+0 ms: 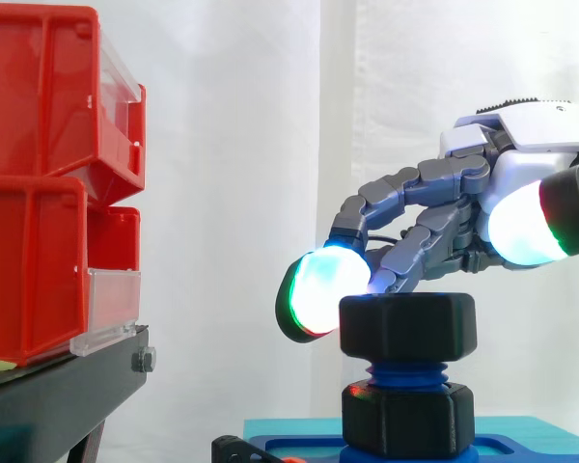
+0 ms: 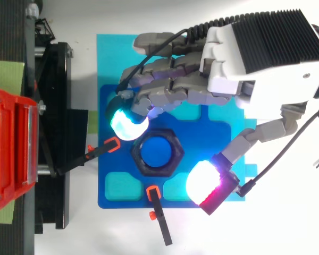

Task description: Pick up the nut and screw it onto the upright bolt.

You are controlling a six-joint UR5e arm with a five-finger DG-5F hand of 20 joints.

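Note:
A black hex nut (image 1: pixel 408 326) sits on top of the upright blue bolt (image 1: pixel 405 371), level and on the upper threads. From above the nut (image 2: pixel 178 153) rings the bolt's blue end (image 2: pixel 157 151). A second black collar (image 1: pixel 408 420) sits at the bolt's foot. My hand (image 2: pixel 228 79) hovers over and behind the nut, open. One glowing fingertip (image 2: pixel 127 121) hangs just beside the nut's far-left corner. The thumb pad (image 2: pixel 207 183) stands apart on the near-right side, and in the side view it is higher than the nut. Nothing is held.
The bolt stands on a blue base plate (image 2: pixel 111 106) over a teal mat (image 2: pixel 109 53). Two black clamps with orange tips (image 2: pixel 112 144) (image 2: pixel 153 192) hold the plate. Red bins (image 1: pixel 39 183) on a black stand (image 1: pixel 68 386) rise at the left.

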